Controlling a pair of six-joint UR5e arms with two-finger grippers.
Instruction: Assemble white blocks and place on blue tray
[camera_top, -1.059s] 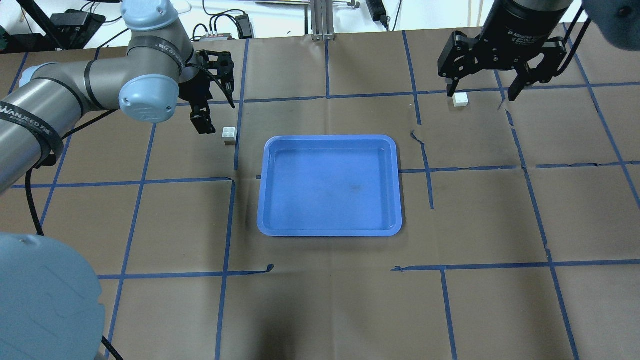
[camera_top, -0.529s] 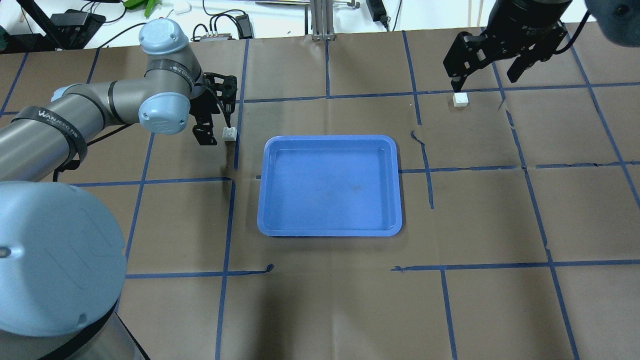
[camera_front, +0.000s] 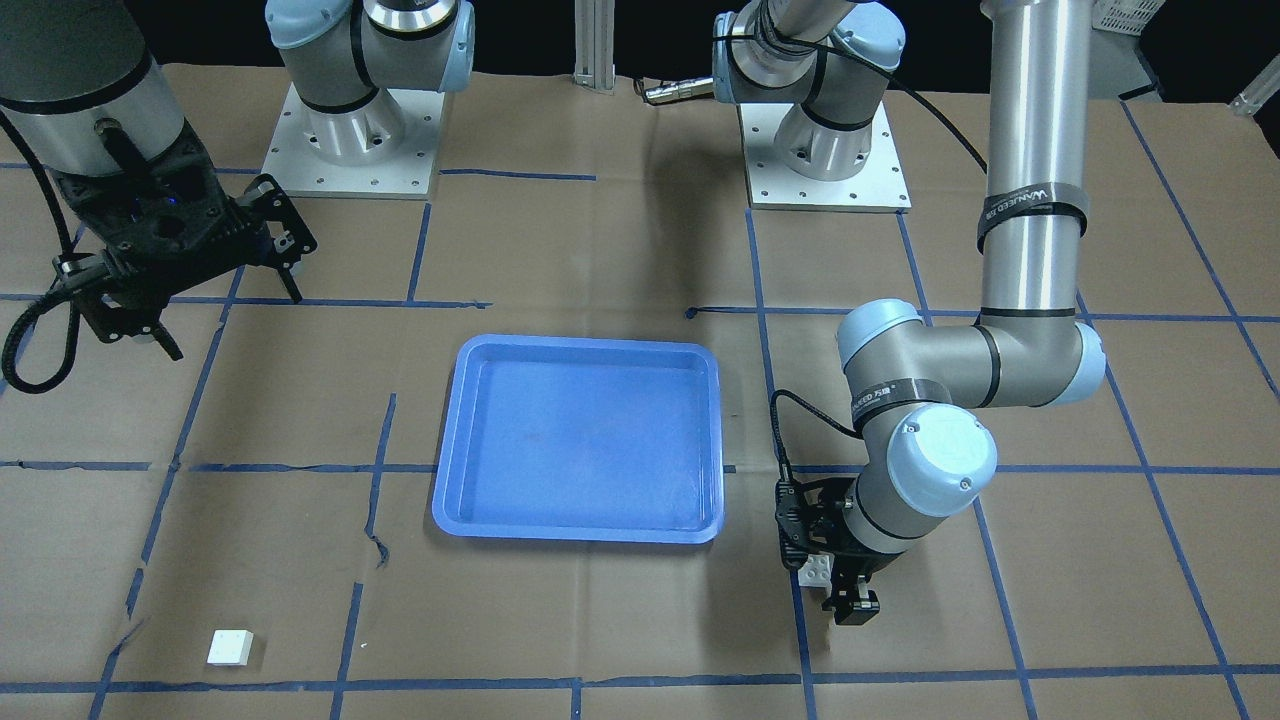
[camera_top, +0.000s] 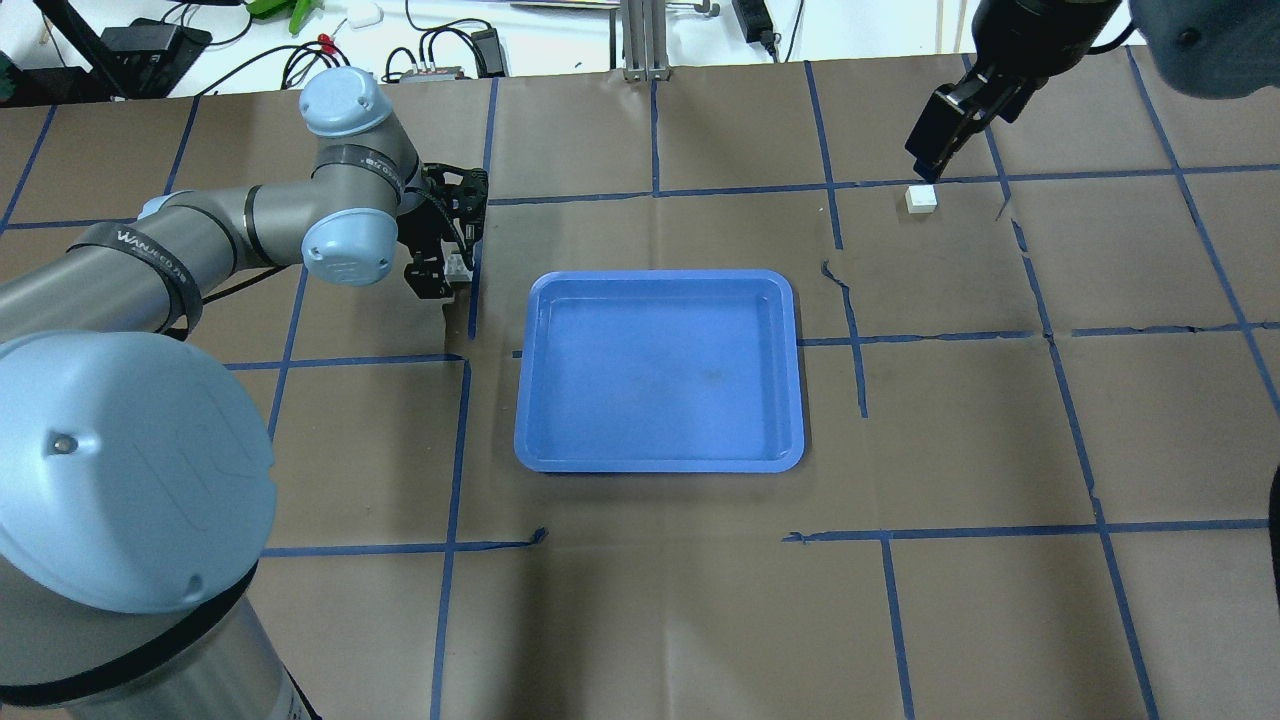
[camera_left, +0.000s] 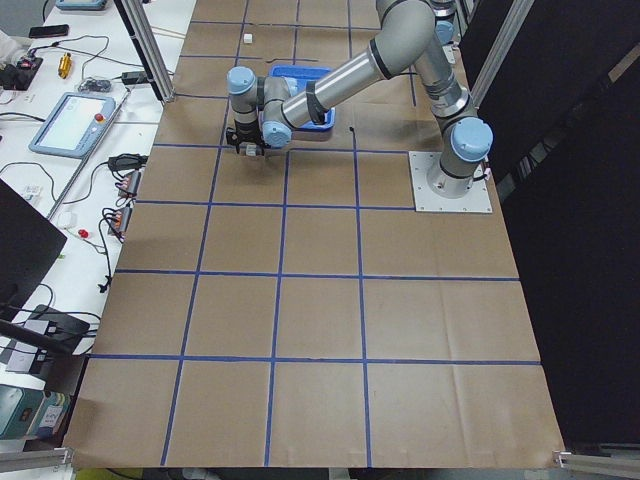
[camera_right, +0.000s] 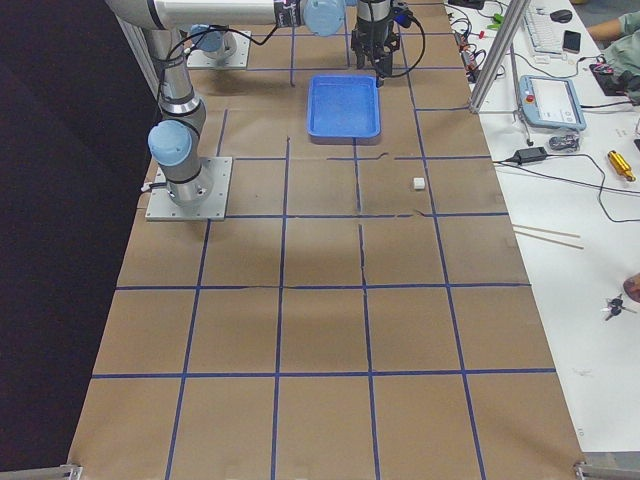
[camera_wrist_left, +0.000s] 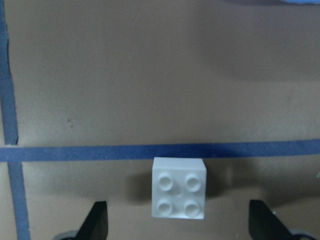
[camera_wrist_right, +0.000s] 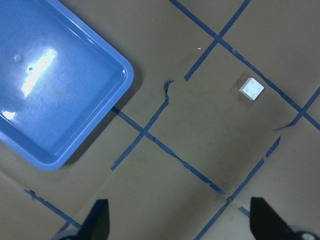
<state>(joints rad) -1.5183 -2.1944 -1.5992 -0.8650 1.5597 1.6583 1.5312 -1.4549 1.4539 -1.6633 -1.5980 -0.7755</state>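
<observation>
While my left gripper (camera_top: 450, 262) stood spread around the studded white block (camera_wrist_left: 179, 188), which sat on the table just beside the blue tray (camera_top: 660, 400), my right gripper (camera_front: 236, 324) hung open, well apart from the second white block (camera_top: 921, 197).

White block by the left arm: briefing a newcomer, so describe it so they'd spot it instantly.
Find the big blue tray, then look just off its far corner on the robot's left. A small white block sits there, studs up, inside the open left gripper; the other block lies alone on the robot's right.
</observation>
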